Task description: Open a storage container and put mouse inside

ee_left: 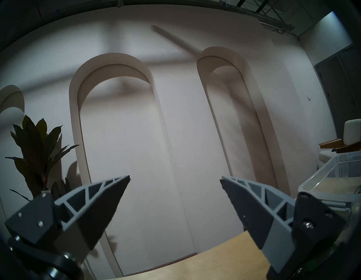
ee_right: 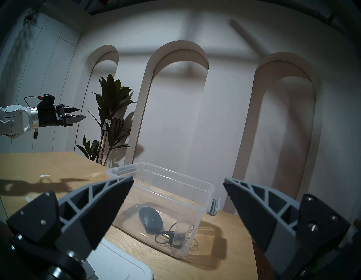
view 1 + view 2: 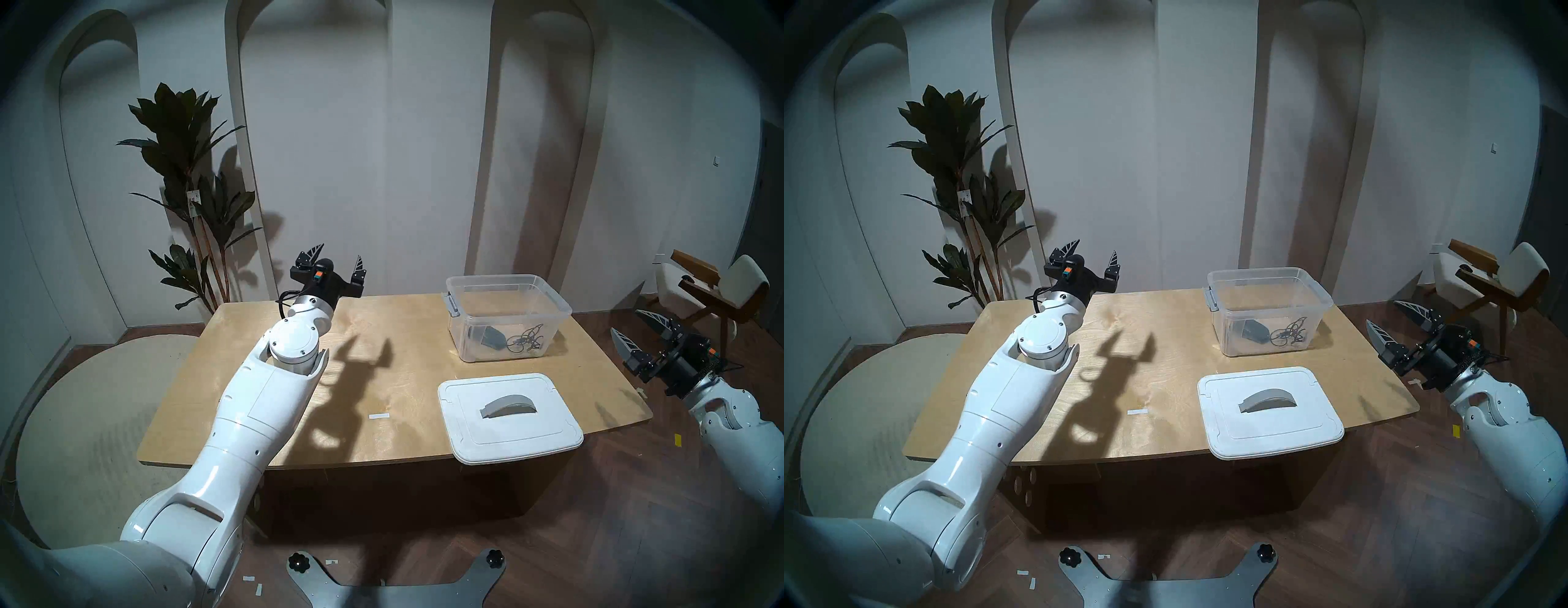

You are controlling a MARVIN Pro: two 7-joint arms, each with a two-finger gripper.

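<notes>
The storage container (image 3: pixel 507 316) stood open on the bench (image 3: pixel 263 382) at about one o'clock in the head view, its translucent walls showing the mouse (image 2: pixel 150 219) lying on the floor of the box with its thin cord (image 2: pixel 168 237) coiled beside it. The white lid (image 3: pixel 509 418), grey handle up, lay flat on the bench just nearer the robot, at about five o'clock from the box, overhanging the near edge a little.

The left end effector (image 3: pixel 335 265) hung above the far left of the bench, around eleven o'clock, fingers spread wide and holding nothing. The right end effector (image 3: pixel 636 335) hovered off the bench's right edge near three o'clock, likewise spread and empty, pointed toward the box.

Judged from this layout, both stated steps looked done: the box was opened and the mouse was inside. What remained, if anything, seemed to be parking the arms clear; no further grasp appeared necessary.
</notes>
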